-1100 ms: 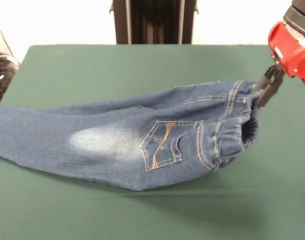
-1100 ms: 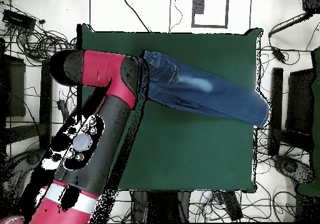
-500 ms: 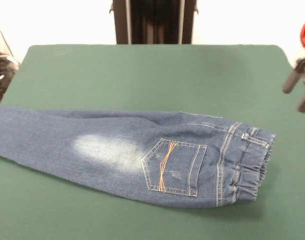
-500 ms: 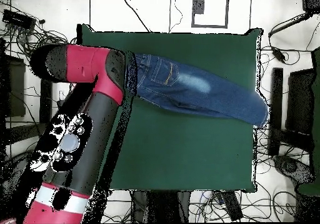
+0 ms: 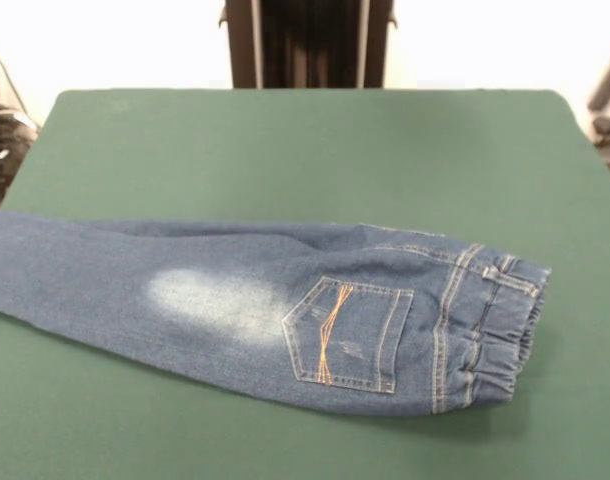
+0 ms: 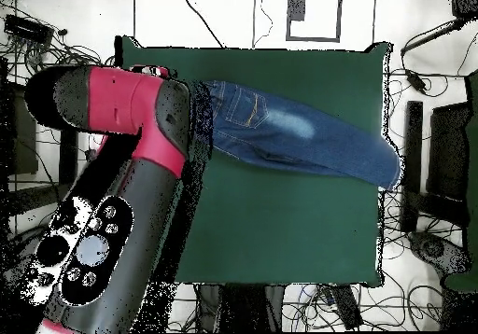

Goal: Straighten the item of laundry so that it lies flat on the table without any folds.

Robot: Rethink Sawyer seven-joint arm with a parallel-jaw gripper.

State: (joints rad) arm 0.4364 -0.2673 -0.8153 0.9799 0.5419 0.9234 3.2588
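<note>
Jeans (image 5: 285, 310) folded lengthwise on table (image 5: 285, 140), 1 pocket up, pale patch; jaws' state: cannot tell.

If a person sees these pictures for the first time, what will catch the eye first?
First the blue jeans, lying lengthwise across the near half of the green table, with a pale faded patch and a back pocket with crossed orange lines. In the overhead view, the big red and black arm covers the table's left side.
</note>
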